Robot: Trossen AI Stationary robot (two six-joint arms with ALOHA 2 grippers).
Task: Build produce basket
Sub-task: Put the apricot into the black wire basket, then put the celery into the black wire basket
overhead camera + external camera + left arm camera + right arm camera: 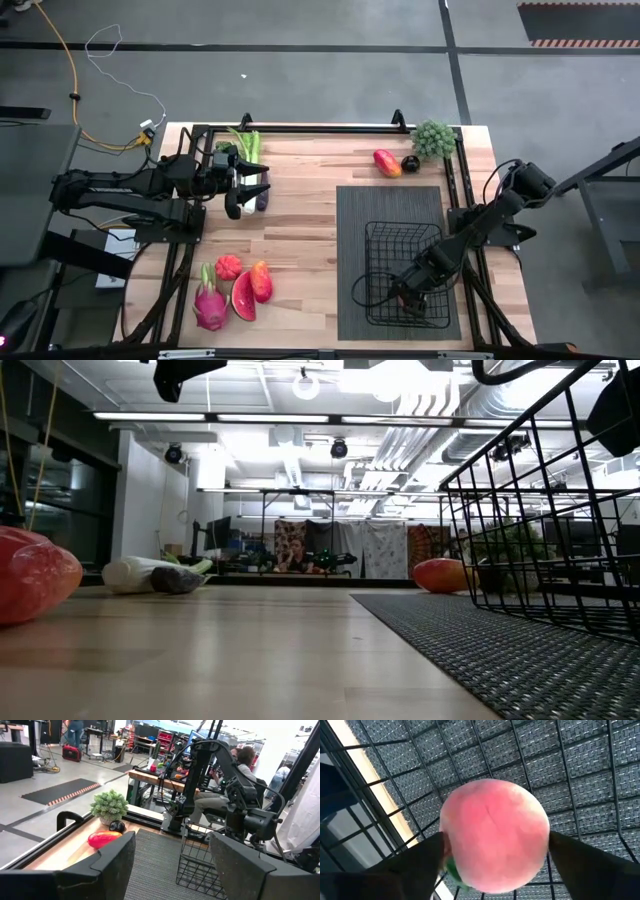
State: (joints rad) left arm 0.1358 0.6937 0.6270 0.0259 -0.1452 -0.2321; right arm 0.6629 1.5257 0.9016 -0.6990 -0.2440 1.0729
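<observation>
The black wire basket stands on the dark ribbed mat and fills the right of the low view. My right gripper reaches down into its near left part, opening around a pink peach. My left gripper is open and hovers at the table's far left, over the dark eggplant and next to the celery. Near the left front edge lie a dragon fruit, a watermelon slice and two red-orange fruits. A mango and a dark round fruit lie by the far edge. My right gripper is letting go of the peach between its two fingers, one on each opposite side of its round body. The fingers come from above, slanting down into the basket. The basket's mesh floor shows right behind the peach; whether the peach rests on it, I cannot tell.
A leafy green bunch sits at the far right corner beside the dark round fruit. A black frame rail runs along the table's far edge and sides. Bare wood lies between the left produce and the mat. People sit at benches beyond the table.
</observation>
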